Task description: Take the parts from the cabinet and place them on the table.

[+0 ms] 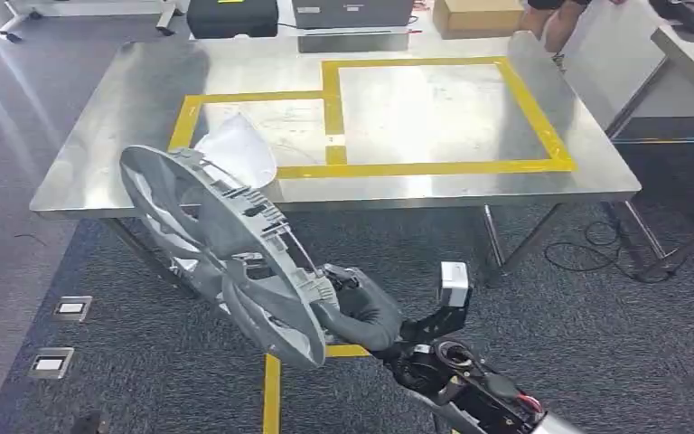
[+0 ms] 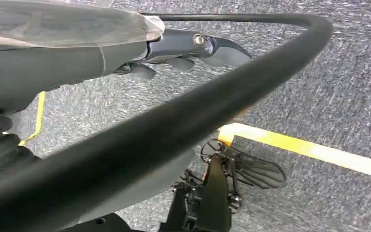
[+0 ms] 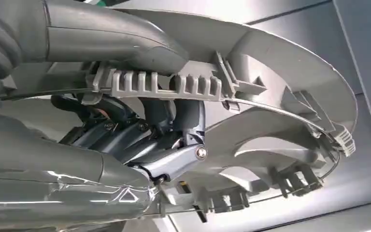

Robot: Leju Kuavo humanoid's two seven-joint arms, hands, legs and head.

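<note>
A grey plastic wheel cover [image 1: 226, 244] hangs tilted in the air just in front of the steel table's [image 1: 398, 192] near edge, at its left end. My right hand [image 1: 361, 312] grips it at the lower rim. In the right wrist view the thumb lies over the ribbed rim of the wheel cover [image 3: 290, 111] and the dark fingers [image 3: 174, 150] curl under it. A white curved part [image 1: 237, 145] lies on the table inside the left yellow-taped box. My left hand [image 2: 174, 48] hangs over the carpet, fingers loosely apart, holding nothing.
Two yellow tape boxes [image 1: 524, 108] mark the tabletop. A black case [image 1: 231, 16] and a cardboard box [image 1: 477, 14] stand beyond the far edge, with a person's legs [image 1: 547, 23] nearby. A second table [image 1: 687, 54] stands right. Floor sockets [image 1: 70, 309] and cables [image 1: 596, 249] lie on the carpet.
</note>
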